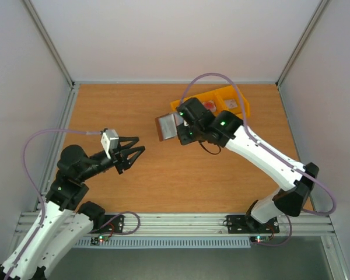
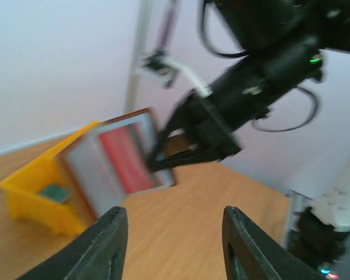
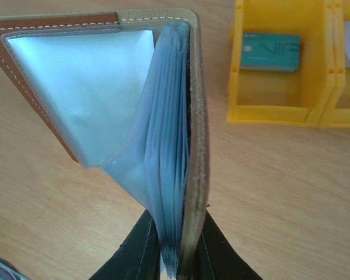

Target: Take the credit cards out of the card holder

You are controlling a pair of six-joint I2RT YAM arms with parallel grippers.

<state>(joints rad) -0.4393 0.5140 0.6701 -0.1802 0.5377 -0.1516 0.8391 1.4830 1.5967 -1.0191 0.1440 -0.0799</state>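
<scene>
Card holder (image 3: 105, 105) clamped by right gripper (image 3: 175, 239); teal card (image 3: 269, 52) lettering blurred.

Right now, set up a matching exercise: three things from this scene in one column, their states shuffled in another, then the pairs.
Things:
1. card holder
2. left gripper
3. teal card

States:
A. lies in a compartment of the yellow bin
B. open, holding nothing
C. clamped by the right gripper

Pairs: 1-C, 2-B, 3-A

Leather card holder (image 3: 105, 111) (glossy plastic sleeves (image 3: 169, 151)), matt wood-grain table (image 3: 280, 204)
</scene>
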